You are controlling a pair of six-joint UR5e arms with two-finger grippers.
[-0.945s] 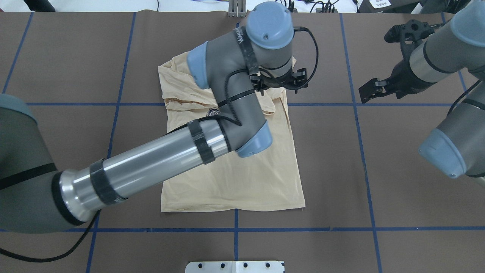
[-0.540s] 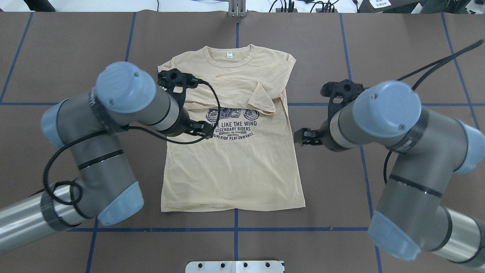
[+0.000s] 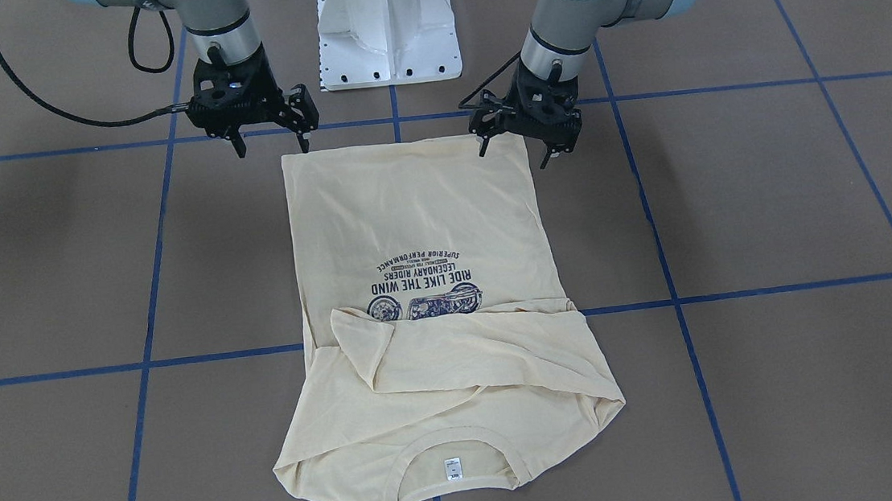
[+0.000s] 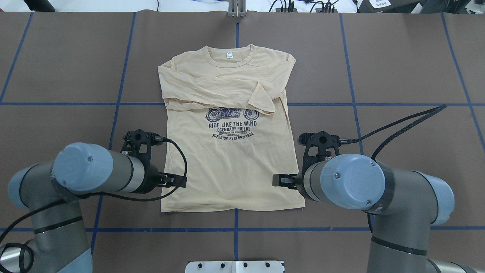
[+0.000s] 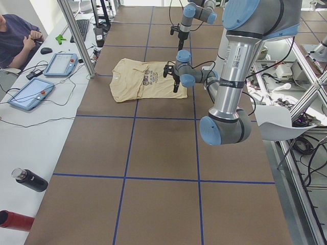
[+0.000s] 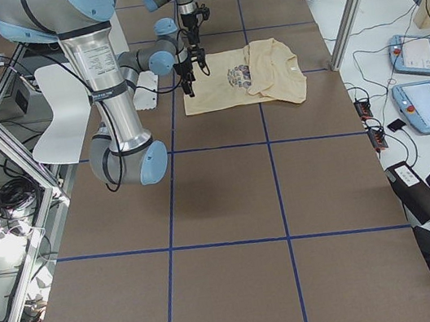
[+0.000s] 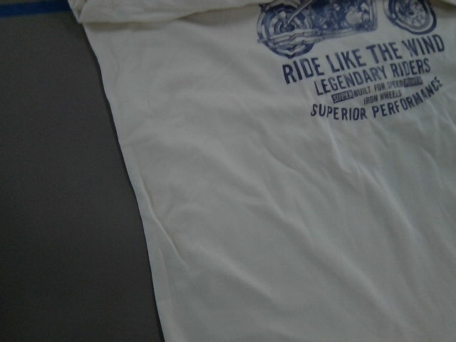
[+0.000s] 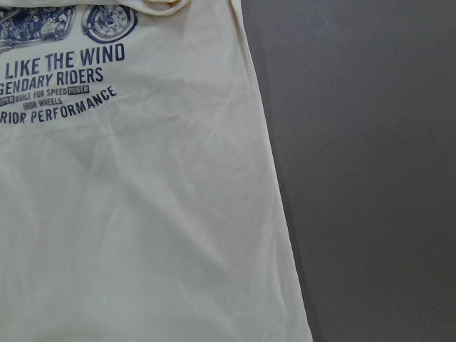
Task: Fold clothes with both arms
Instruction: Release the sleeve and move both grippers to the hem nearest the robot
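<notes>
The cream-yellow shirt (image 4: 231, 167) lies flat on the brown table, collar and white neck label (image 4: 229, 55) at the far side. Both sleeves are folded across the chest above the navy motorcycle print (image 4: 232, 125). My left gripper (image 4: 163, 181) hovers open over the hem's left corner, one finger above the cloth and one outside it (image 3: 513, 156). At the hem's right corner my right gripper (image 4: 295, 181) is open too, straddling the edge (image 3: 272, 149). Neither holds anything. Both wrist views show only shirt (image 7: 285, 214) (image 8: 142, 214) and table.
Blue tape lines (image 4: 303, 229) grid the table. The white pedestal base (image 3: 386, 30) stands just behind the hem. In the exterior left view a person (image 5: 15, 41) sits at a side bench with tablets (image 5: 30, 92), and bottles (image 5: 30, 181) lie there.
The left arm drew back from over the shirt's upper part. Both grippers moved along the shirt's sides toward the robot, down to the hem corners. The shirt has not shifted.
</notes>
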